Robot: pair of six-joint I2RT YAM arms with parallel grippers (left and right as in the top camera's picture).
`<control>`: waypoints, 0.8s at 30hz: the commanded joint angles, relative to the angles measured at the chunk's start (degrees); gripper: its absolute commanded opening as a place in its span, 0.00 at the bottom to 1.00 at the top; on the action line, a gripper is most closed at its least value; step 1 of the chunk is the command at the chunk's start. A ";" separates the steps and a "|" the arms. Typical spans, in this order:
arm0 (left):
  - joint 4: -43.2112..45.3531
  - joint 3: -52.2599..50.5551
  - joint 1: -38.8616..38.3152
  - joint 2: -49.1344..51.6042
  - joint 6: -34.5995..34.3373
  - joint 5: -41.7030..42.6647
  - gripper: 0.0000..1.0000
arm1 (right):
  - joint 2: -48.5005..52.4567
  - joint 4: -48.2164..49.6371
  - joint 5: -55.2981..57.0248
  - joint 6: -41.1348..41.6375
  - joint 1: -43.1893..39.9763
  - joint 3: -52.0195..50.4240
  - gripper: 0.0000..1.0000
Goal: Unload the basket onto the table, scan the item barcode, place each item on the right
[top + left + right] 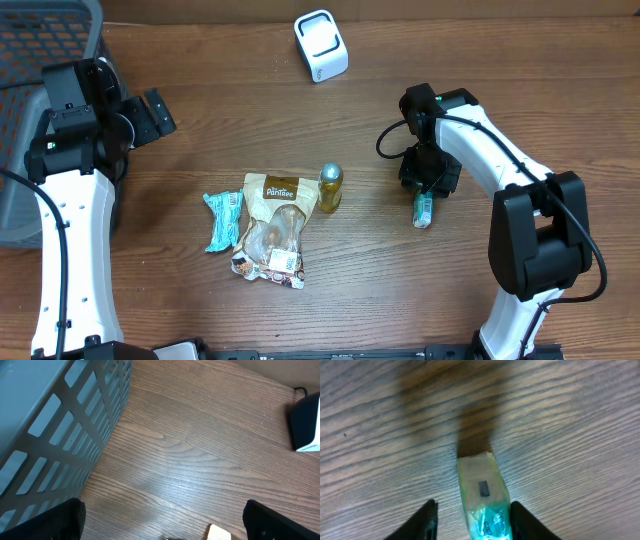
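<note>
R pincer (473, 506) part-open, straddling green packet (482, 492), gap at one finger. Packet flat on tabletop (380, 300), robot-side and right of scanner (321, 45). L pincer (162, 520) wide, empty, left of scanner.

LEFT: grey basket (40, 60) is walling off your outer side, bare table (230, 110) is lying open inward | CENTRE: snack bag (272, 228), teal wrapper (224, 220) and yellow bottle (331, 187) are crowding together, blocking your low passes | FAR: white scanner (321, 45) is standing well apart, approachable all round
</note>
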 commanded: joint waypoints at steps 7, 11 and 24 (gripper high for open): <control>0.00 1.29 -0.11 -0.33 1.07 0.04 1.00 | -2.08 0.33 -0.48 -0.02 -0.02 1.53 0.50; 0.00 1.29 -0.11 -0.33 1.07 0.04 1.00 | -2.08 1.14 -1.97 -0.04 -0.02 1.51 0.60; 0.00 1.29 -0.11 -0.33 1.07 0.04 0.99 | -2.08 1.81 -2.99 -0.04 -0.02 1.49 0.70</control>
